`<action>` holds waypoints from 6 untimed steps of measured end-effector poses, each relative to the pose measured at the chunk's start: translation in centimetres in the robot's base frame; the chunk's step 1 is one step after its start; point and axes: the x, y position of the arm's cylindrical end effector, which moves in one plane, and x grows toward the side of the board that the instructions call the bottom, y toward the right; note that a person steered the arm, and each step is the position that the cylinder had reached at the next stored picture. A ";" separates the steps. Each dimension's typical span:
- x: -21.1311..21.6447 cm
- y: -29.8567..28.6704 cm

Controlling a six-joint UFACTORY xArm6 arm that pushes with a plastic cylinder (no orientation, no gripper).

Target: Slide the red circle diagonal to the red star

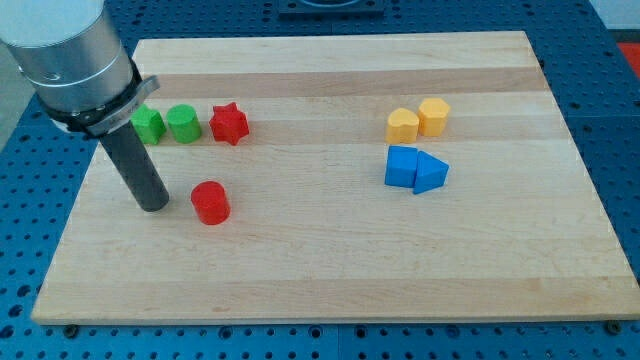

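The red circle point(211, 202) lies on the wooden board at the view's left, below the red star point(229, 123). The star sits higher up, slightly to the right of the circle. My tip point(154, 205) rests on the board just left of the red circle, with a small gap between them. The rod rises up and to the left toward the grey arm body at the view's top left.
Two green blocks point(148, 125) point(183, 123) sit in a row left of the red star. Two yellow blocks point(402, 125) point(434, 116) and two blue blocks point(402, 167) point(431, 173) are grouped at the view's right. The board's point(330, 280) left edge is near my tip.
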 end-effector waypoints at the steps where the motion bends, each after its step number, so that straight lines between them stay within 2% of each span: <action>1: 0.0 0.0; 3: 2.1 2.1; 6: 0.8 12.6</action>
